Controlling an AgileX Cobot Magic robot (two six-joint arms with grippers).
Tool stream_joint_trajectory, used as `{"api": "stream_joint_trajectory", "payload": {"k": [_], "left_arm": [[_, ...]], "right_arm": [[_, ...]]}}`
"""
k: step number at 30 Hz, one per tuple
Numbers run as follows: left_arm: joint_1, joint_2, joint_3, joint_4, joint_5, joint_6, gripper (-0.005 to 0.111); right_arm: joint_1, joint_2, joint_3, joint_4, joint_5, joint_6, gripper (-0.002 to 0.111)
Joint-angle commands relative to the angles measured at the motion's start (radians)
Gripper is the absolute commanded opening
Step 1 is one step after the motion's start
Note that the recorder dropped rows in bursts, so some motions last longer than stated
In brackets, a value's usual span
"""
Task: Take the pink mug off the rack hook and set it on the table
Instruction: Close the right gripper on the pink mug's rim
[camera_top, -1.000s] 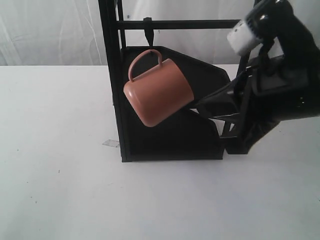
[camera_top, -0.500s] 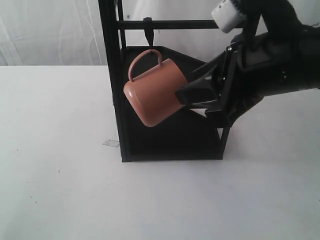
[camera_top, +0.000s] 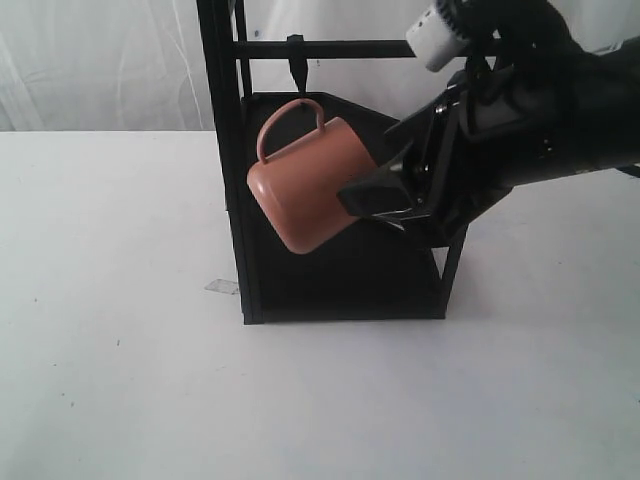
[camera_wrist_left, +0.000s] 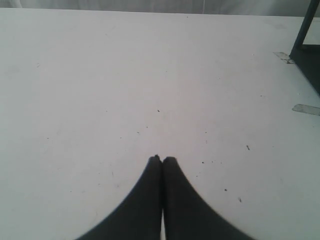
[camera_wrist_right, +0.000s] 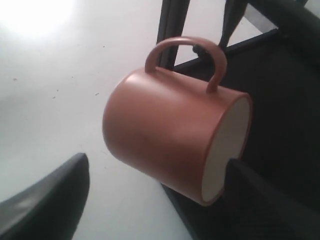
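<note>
the pink mug (camera_top: 315, 190) is seen hanging off the worktop (camera_top: 120, 400), inside the front opening of the black rack (camera_top: 222, 150), just below the rack's top crossbar. its loop handle is turned up toward the rack hook (camera_top: 295, 62) on that crossbar; in the right wrist view a small dark peg is seen inside the handle loop, though the exact contact cannot be made out. the mug is tilted, with its base pointed down toward the rack's tall front post and its cream-white mouth turned away from that post, toward the rack's far side. the right claw (camera_top: 372, 192) is reached in from that far side of the rack, level with the mug's mouth. in the right wrist view this claw (camera_wrist_right: 156, 161) is shown with its fingers spread apart, one on either side of the mug; one finger (camera_wrist_right: 260, 200) is placed right at the rim, and whether it is touched cannot be told. the left claw (camera_wrist_left: 162, 160) is held over bare worktop well away from the rack, with its two fingers pressed together and nothing between them. a bit of clear tape (camera_top: 222, 287) is stuck to the worktop just beside the foot of the rack's front post.
</note>
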Motion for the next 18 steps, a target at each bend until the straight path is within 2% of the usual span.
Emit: {"api": "stream_joint_trajectory", "payload": {"k": [1, 3, 11, 18], "left_arm": [[0.004, -0.005, 0.003, -0.002, 0.004, -0.006, 0.000], [0.004, -0.005, 0.003, -0.002, 0.004, -0.006, 0.000], [0.004, -0.005, 0.003, -0.002, 0.004, -0.006, 0.000], [0.004, -0.005, 0.003, -0.002, 0.004, -0.006, 0.000]], "right_arm": [[0.001, 0.012, -0.005, -0.008, -0.081, -0.012, 0.072], [0.001, 0.038, -0.005, -0.018, -0.120, -0.012, 0.072], [0.001, 0.139, -0.007, 0.012, -0.086, -0.020, 0.072], [0.001, 0.139, -0.007, 0.208, 0.079, -0.247, 0.072]]}}
